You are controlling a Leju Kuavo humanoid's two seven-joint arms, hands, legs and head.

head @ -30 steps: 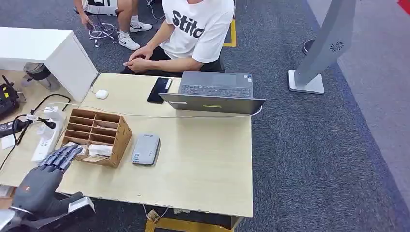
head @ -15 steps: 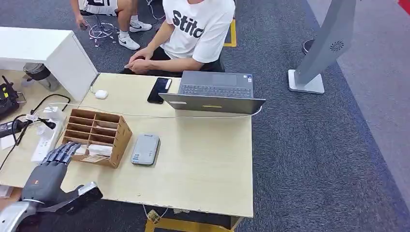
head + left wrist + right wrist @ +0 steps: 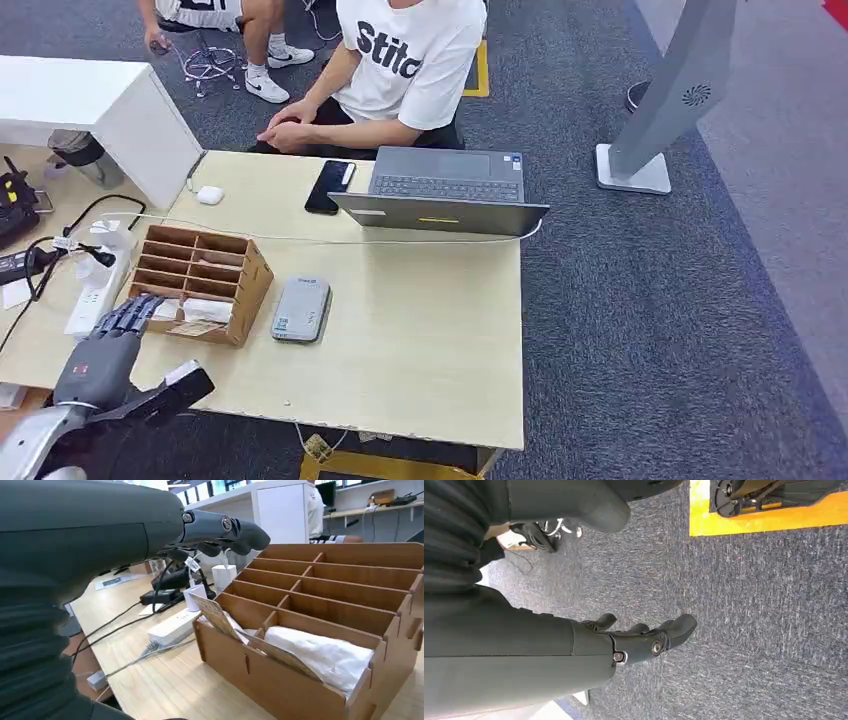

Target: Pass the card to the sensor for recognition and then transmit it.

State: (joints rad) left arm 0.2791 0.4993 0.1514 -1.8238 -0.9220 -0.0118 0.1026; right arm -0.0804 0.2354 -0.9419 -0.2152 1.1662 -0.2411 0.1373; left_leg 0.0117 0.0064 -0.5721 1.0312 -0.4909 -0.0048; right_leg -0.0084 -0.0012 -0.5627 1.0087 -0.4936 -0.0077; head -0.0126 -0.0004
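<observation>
A wooden sorter box (image 3: pixel 200 272) stands at the table's left. A tan card (image 3: pixel 218 617) leans tilted in its nearest compartment, beside a white wrapped bundle (image 3: pixel 322 655). From the head view that card (image 3: pixel 196 327) is a brown sliver at the box's front. The grey flat sensor (image 3: pixel 301 308) lies just right of the box. My left hand (image 3: pixel 101 355) hovers at the box's near left corner, fingers (image 3: pixel 220 529) stretched over the compartments and holding nothing. My right hand (image 3: pixel 639 641) hangs over the carpet, fingers apart and empty.
A person (image 3: pixel 405 55) sits behind the table (image 3: pixel 420 330) with a laptop (image 3: pixel 445 190), a black phone (image 3: pixel 330 185) and a white earbud case (image 3: pixel 210 195). A power strip (image 3: pixel 95 290) and cables lie left of the box. A grey stand (image 3: pixel 665 100) is at the right.
My left hand has turned a little at the box's corner: its thumb has come up and to the right, toward the table's near edge. The fingertips stay at the box.
</observation>
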